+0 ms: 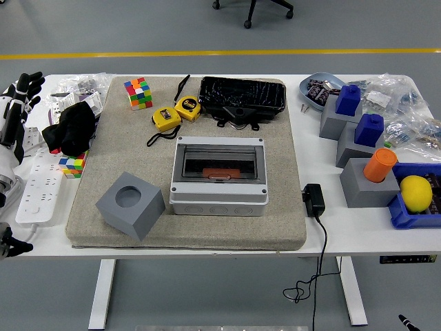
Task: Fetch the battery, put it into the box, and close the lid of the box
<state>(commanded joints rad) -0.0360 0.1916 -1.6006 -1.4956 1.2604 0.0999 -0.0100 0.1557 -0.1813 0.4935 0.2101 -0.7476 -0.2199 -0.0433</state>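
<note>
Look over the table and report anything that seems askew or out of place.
The grey cube with a round hole sits turned at an angle to the mat. A black cloth lies crumpled at the mat's left edge. The grey box sits square, lid shut.

light: bright, even, overhead | shadows: soft, faint | glare: none | focus: sharp | edges: slight bowing

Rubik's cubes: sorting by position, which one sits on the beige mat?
The far Rubik's cube, by the yellow tape measures; the other cube lies off the mat, on white table.
</note>
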